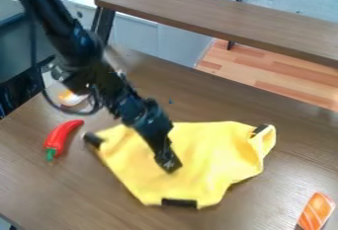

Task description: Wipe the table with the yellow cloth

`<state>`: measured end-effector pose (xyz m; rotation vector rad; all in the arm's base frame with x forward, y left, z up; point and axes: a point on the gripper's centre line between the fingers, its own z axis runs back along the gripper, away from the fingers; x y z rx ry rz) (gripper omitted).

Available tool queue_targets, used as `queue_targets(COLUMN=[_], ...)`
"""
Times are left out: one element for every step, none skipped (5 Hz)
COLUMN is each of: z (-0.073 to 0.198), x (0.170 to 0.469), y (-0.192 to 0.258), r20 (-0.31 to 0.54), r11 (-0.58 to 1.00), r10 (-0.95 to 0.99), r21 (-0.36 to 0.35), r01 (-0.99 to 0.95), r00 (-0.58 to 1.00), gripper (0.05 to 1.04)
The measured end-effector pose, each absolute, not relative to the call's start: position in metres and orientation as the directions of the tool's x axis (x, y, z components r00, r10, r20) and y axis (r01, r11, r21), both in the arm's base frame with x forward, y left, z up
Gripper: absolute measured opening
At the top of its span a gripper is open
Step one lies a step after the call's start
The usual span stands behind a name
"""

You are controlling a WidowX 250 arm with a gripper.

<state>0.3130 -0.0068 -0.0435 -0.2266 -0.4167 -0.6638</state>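
The top edge cuts the black jointed robot arm [49,19], and this arm hides part of the yellow cloth with black patches [221,145] from me. I cannot tell what is the blurred orange-and-white object [67,96], or the tiny dark speck [170,101]. The bottom edge cuts the orange piece with white stripes [316,211].

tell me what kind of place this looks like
Probably a workshop or lab with a robot test table: a black robot arm hangs over a wooden table, with a yellow cloth, a red chili pepper and a wooden bench behind.
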Motion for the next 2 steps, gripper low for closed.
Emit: queue_targets(z=[-0.043, -0.040], x=[0.283, 0.262], y=[-0.016, -0.020], r20=[0.476, 0.475], r11=[0.830, 0.869], r10=[-0.439, -0.353], r21=[-0.110, -0.154], r01=[0.547, 0.471], r00=[0.762, 0.806], gripper=[0.999, 0.999])
